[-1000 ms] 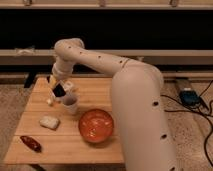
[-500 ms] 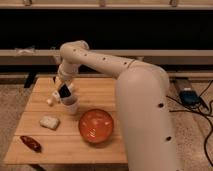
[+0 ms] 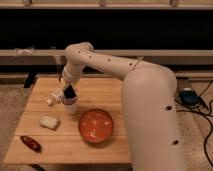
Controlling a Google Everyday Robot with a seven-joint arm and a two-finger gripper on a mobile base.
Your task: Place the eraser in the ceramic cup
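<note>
Wooden table (image 3: 102, 146), tool (image 3: 65, 94) opening around eraser (image 3: 70, 91) just above ceramic cup (image 3: 70, 106).

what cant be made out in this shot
Camera view: inside of the cup, hidden by the eraser and the gripper just above it.
Camera view: whether the eraser's lower end is inside the cup; too small.
Camera view: the arm's base, cut off by the bottom edge.
</note>
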